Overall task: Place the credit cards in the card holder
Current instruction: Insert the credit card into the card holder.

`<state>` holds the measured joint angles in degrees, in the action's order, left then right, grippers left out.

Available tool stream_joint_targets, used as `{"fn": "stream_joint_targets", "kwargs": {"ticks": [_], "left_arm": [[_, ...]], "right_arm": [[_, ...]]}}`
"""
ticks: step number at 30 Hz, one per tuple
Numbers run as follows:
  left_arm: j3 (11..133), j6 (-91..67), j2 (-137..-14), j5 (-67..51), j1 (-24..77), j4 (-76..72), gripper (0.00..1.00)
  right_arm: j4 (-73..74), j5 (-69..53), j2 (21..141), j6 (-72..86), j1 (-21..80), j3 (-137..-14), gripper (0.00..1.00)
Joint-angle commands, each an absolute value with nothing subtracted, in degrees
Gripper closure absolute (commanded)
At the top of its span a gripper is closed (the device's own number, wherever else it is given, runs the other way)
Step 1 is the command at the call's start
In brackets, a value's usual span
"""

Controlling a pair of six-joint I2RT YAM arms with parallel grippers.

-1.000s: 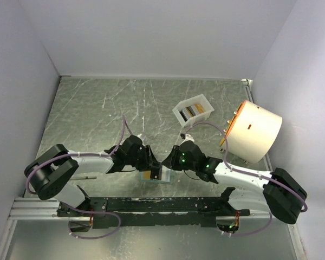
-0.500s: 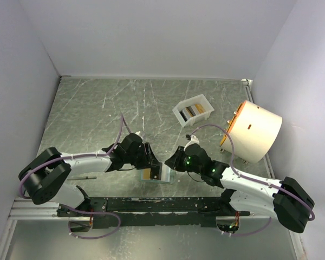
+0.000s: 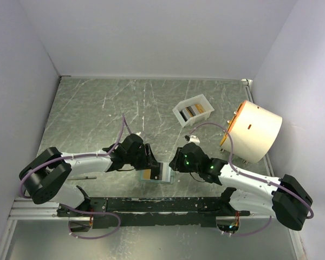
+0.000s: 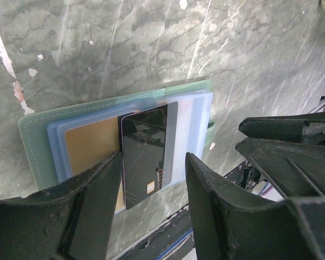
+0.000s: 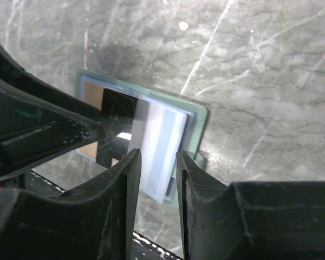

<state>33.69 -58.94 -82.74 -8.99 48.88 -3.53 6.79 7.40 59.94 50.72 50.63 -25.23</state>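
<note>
The card holder (image 3: 163, 175) lies open on the table between my two grippers, sage green (image 4: 37, 135) with pale blue-grey sleeves. A gold card (image 4: 92, 143) sits in its left sleeve. A dark card (image 4: 146, 157) lies over the middle, its lower end lying within the wallet's edge. My left gripper (image 4: 154, 165) is open, one finger on each side of the dark card's lower end. My right gripper (image 5: 158, 157) is narrowly open over the pale sleeve (image 5: 160, 135) at the wallet's (image 5: 197, 122) right side. More cards (image 3: 190, 111) stand in the white tray.
The white tray (image 3: 180, 115) stands behind the wallet at centre right. A large cream cylinder (image 3: 253, 131) lies at the right wall. A dark rail (image 3: 151, 205) runs along the near edge just below the wallet. The two grippers' fingers are close together.
My right arm has swung its forearm and brought its gripper a little closer over the wallet's right side. My left arm has shifted slightly. The wallet and cards have stayed put.
</note>
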Motion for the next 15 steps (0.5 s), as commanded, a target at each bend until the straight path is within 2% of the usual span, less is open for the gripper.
{"fn": "stream_joint_targets", "kwargs": {"ticks": [1,11,15], "left_arm": [[33.7,-59.0,-83.7,-9.9,49.4,-5.5,0.41],[34.1,-59.0,-84.3,-10.2,49.4,-6.4,0.45],[32.2,-60.1,-86.1,-11.0,49.4,-10.9,0.46]], "right_arm": [[10.3,8.2,61.1,50.7,50.7,-25.5,0.67],[4.6,5.2,63.7,54.3,50.9,-21.5,0.68],[4.0,5.2,64.3,53.9,50.8,-21.0,0.68]]}}
